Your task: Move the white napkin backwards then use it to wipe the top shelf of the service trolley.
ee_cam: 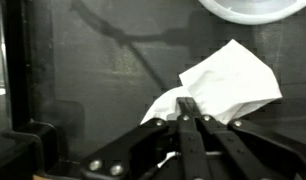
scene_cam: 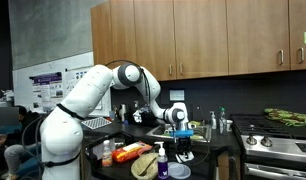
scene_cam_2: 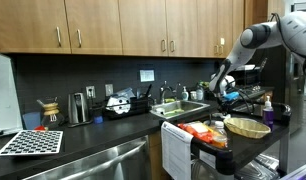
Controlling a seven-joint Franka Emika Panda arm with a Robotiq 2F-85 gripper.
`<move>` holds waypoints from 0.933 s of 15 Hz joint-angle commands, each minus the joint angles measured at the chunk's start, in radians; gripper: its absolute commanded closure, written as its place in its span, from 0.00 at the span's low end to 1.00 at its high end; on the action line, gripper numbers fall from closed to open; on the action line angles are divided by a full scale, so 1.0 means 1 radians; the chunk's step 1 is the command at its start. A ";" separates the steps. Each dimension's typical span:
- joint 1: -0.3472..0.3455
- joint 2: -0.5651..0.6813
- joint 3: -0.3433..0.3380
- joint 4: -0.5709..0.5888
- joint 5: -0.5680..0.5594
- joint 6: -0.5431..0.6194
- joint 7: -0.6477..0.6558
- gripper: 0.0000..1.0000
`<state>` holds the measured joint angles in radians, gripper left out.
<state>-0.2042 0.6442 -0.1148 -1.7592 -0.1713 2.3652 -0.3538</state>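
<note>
The wall poster (scene_cam: 48, 80) carries print too small to read. In the wrist view the gripper (ee_cam: 189, 110) is pinched tight on a corner of the white napkin (ee_cam: 231, 78). The napkin fans out, crumpled, toward one o'clock over the matte dark top shelf of the service trolley (ee_cam: 93, 80). A smooth white round rim (ee_cam: 255, 8) curves near it at twelve o'clock.

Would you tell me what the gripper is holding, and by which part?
The gripper pinches the white napkin by its near edge; the rest lies crumpled on the top shelf.
</note>
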 commanded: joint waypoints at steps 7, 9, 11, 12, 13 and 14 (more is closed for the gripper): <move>-0.091 0.100 -0.043 0.182 0.003 -0.085 0.033 1.00; -0.104 0.102 -0.056 0.183 0.001 -0.090 0.043 1.00; -0.115 0.105 -0.070 0.177 -0.002 -0.092 0.058 1.00; -0.120 0.103 -0.075 0.171 -0.002 -0.095 0.064 1.00; -0.123 0.098 -0.082 0.164 -0.003 -0.099 0.072 1.00; -0.126 0.094 -0.086 0.157 -0.002 -0.102 0.079 1.00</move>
<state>-0.3222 0.7415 -0.1871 -1.6004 -0.1702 2.2890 -0.3013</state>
